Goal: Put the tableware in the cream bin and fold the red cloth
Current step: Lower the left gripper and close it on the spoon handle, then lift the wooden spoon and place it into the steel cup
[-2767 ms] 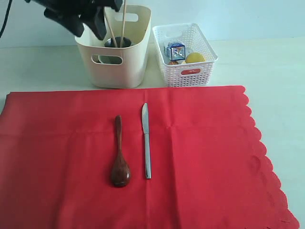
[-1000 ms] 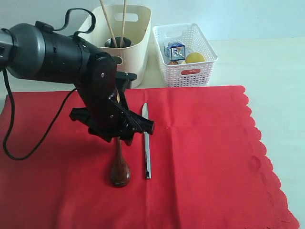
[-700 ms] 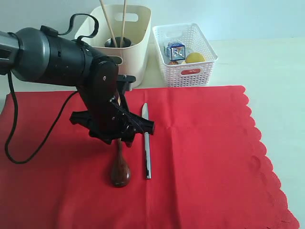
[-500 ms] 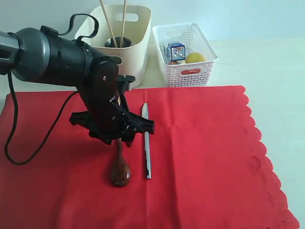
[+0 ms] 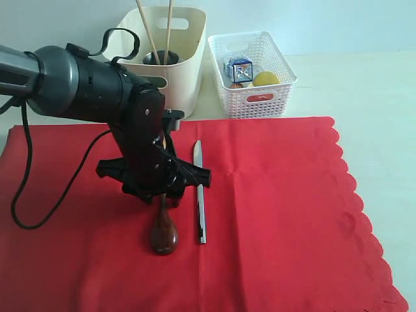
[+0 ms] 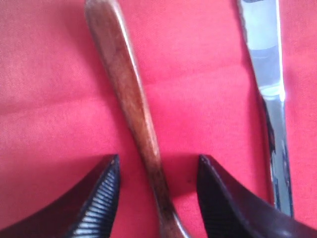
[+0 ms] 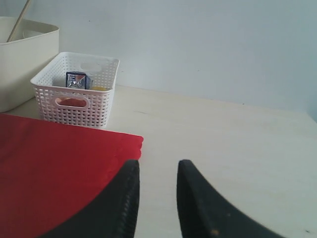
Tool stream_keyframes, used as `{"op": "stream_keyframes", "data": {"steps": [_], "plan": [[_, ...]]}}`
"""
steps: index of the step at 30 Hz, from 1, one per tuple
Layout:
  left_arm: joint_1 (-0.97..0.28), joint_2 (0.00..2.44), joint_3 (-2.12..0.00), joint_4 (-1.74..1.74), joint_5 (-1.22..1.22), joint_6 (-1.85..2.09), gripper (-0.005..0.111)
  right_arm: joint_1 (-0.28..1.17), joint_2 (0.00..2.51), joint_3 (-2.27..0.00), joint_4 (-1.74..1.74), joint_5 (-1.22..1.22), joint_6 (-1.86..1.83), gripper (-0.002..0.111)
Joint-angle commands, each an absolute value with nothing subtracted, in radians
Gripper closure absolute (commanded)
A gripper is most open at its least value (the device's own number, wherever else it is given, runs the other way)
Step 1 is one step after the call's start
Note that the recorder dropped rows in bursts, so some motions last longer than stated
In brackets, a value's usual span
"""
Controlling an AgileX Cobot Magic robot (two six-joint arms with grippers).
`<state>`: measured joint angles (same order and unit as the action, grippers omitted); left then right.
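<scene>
Left gripper (image 6: 157, 166) has its jaws wide apart astride the handle of the dark wooden spoon (image 6: 126, 84), gripping nothing; the spoon lies on the bright red cloth (image 5: 279, 214) beside the metal knife (image 5: 201, 195); right gripper (image 7: 156, 171) is narrowly parted and empty above the table (image 7: 223, 139).

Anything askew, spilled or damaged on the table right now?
Nothing stands out. The dark spoon and knife lie flat, side by side on the red cloth. The chopsticks lean inside the cream bin. The left end effector is open astride the spoon handle.
</scene>
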<state>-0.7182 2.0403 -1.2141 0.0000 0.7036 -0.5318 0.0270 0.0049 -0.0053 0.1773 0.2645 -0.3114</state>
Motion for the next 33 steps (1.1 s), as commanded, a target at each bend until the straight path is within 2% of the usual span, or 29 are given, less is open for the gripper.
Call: {"op": "stream_keyframes", "data": {"steps": [1, 4, 6, 7, 17, 27, 33], "plan": [[-0.720, 2.067, -1.207, -0.028, 0.685, -0.535, 0.063, 0.023, 0.000, 0.000, 0.184, 0.259, -0.310, 0.081], [-0.720, 2.067, -1.207, -0.028, 0.685, -0.535, 0.083, 0.023, 0.000, 0.000, 0.184, 0.259, -0.310, 0.081], [-0.720, 2.067, -1.207, -0.028, 0.685, -0.535, 0.101, 0.023, 0.000, 0.000, 0.184, 0.259, -0.310, 0.081], [-0.720, 2.067, -1.207, -0.028, 0.685, -0.535, 0.106, 0.023, 0.000, 0.000, 0.184, 0.259, -0.310, 0.081], [-0.720, 1.987, -1.207, -0.008, 0.726, -0.525, 0.106, 0.023, 0.000, 0.000, 0.184, 0.259, -0.310, 0.081], [-0.715, 1.745, -1.207, 0.007, 0.739, -0.421, 0.106, 0.023, 0.000, 0.000, 0.184, 0.259, -0.310, 0.081], [-0.662, 1.591, -1.207, 0.068, 0.736, -0.420, 0.106, 0.023, 0.000, 0.000, 0.184, 0.259, -0.310, 0.081]]}}
